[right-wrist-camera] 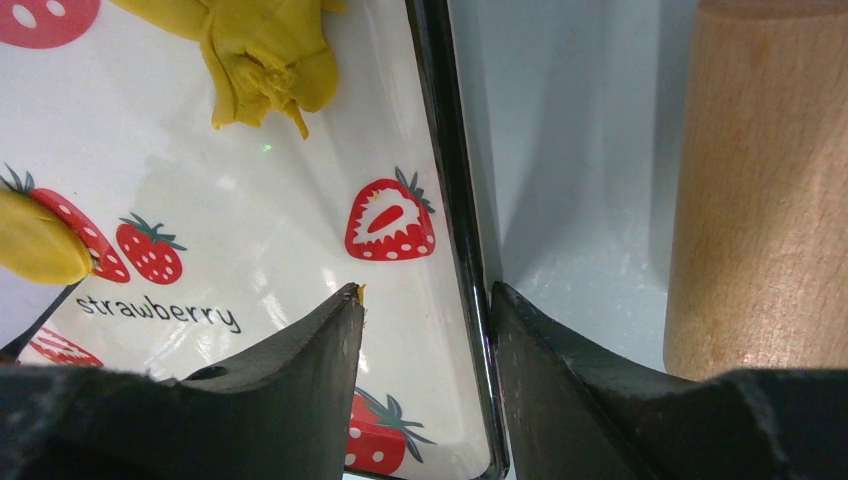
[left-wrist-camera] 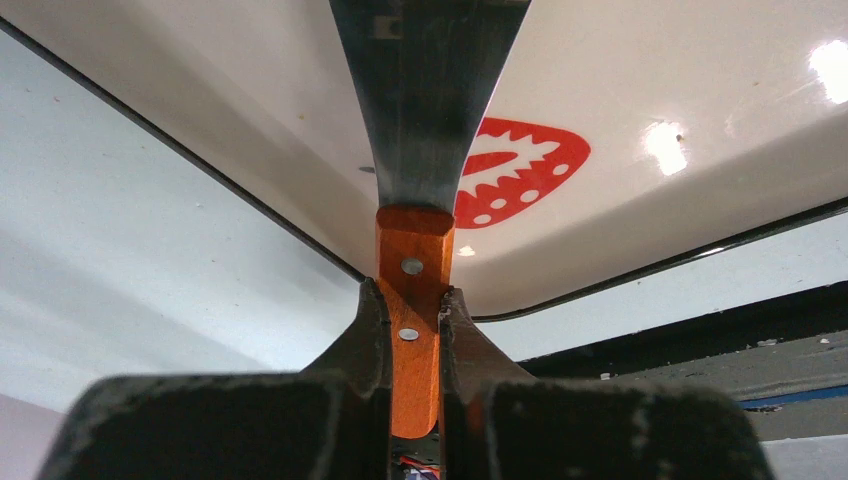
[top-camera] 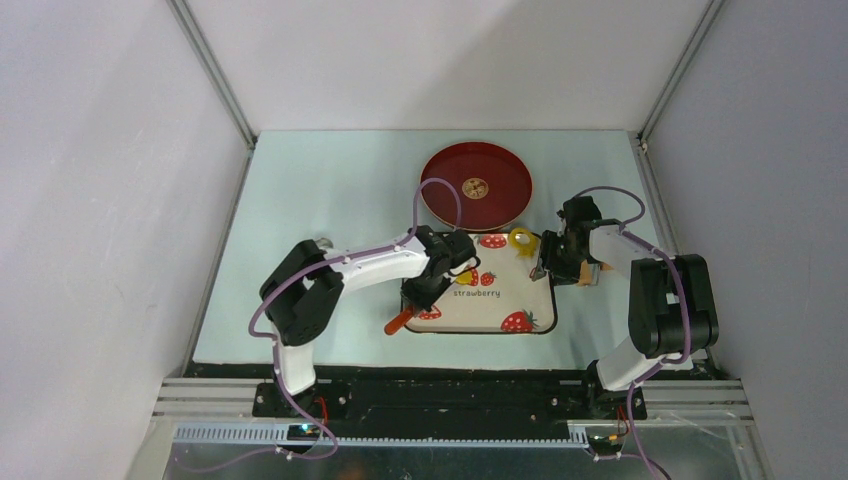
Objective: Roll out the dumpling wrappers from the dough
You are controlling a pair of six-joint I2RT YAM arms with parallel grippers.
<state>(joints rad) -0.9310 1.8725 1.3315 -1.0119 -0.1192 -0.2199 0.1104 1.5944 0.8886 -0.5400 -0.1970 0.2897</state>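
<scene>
left gripper [left-wrist-camera: 412, 290] clamped on scraper [left-wrist-camera: 425, 100], arm folded toward board [top-camera: 480, 312] | right gripper [right-wrist-camera: 426, 290] parted, empty, astride board edge

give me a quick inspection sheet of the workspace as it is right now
surface: pale table mat with a strawberry-print board near its middle
job's things: torn yellow dough near the board's far right corner; smaller yellow piece by the printed word; no clear round wrapper seen
clutter: wooden roller off the board to its right; red plate behind the board, small gold round thing at its centre
grippers: left gripper shut on the orange handle of a metal scraper; right gripper open, fingers astride the board's right edge
cables: purple cable along each arm, one loop crossing the plate's left rim in the top view
surroundings: white walls, metal frame rails
</scene>
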